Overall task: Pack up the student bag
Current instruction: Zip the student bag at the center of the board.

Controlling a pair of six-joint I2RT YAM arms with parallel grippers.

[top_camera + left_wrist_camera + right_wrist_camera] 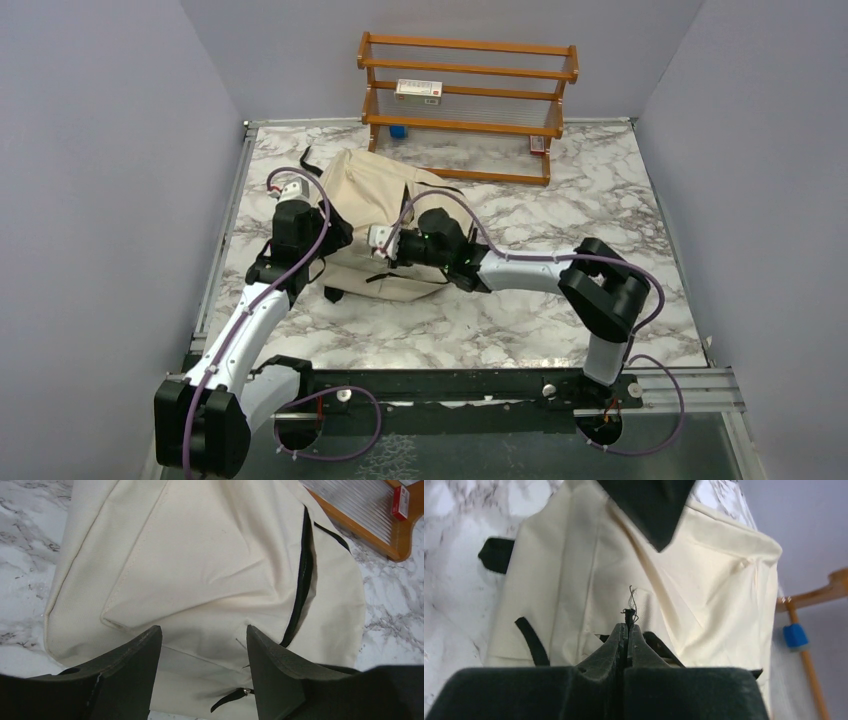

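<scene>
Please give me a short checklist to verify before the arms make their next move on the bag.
1. Right gripper shut on the black cord of the bag: ok.
2. Left gripper open, over the bag: ok.
3. Zipper already opened: cannot tell.
4. Bag resting on the table: ok.
5. Rack clear of both arms: ok.

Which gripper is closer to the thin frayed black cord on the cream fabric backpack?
Right. The right gripper is shut on the thin frayed black cord, its tip poking above the fingertips. The left gripper hangs open over the cream fabric backpack, gripping nothing.
</scene>
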